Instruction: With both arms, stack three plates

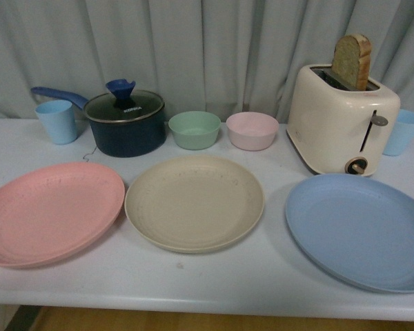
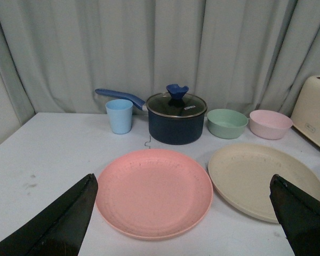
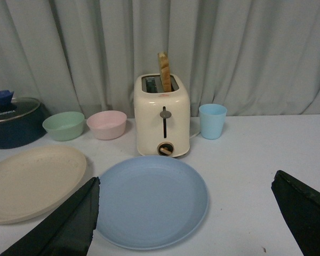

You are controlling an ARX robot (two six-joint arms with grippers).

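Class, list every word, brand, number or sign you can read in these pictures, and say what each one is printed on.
"KONKA": white brand print on the glass lid of the dark blue pot. It is small, so the spelling is a best reading.
A small dark mark on the side of the toaster, seen from the left wrist: too small to read.
No other writing or numbers can be made out.

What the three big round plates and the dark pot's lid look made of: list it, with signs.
Round matte pink plate, beige plate, blue plate: likely plastic or fibre composite; dull surface, no glaze shine, faint specks on pink and beige. Lid of the dark blue pot: apparently glass, glossy, with a metal-looking rim.
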